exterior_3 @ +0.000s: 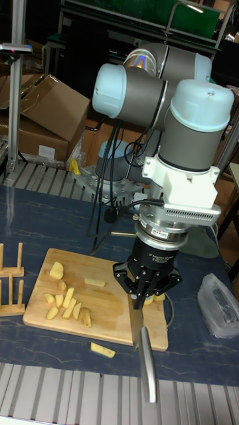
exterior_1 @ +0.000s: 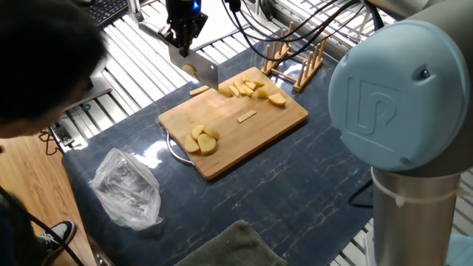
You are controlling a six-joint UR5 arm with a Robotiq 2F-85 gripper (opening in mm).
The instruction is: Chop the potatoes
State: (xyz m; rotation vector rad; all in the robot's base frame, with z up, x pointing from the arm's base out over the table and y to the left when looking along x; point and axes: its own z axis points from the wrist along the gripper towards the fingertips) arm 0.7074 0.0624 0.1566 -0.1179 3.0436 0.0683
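hand (exterior_1: 185,38) clamped on knife (exterior_1: 201,70) | blade above bamboo board (exterior_1: 251,133) edge; potatoes (exterior_1: 251,89) cut

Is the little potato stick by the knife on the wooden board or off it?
Off. The potato stick lies on the dark table, just past the board edge.

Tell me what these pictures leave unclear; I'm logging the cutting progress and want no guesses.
- Fixed view: the gripper is small, dark and partly cut off by the top edge, so how its jaws hold the knife cannot be read.
- Tall fixed view: the gripper hides the potato pieces at that end of the board.
- Fixed view: a dark blurred shape covers the upper left corner.
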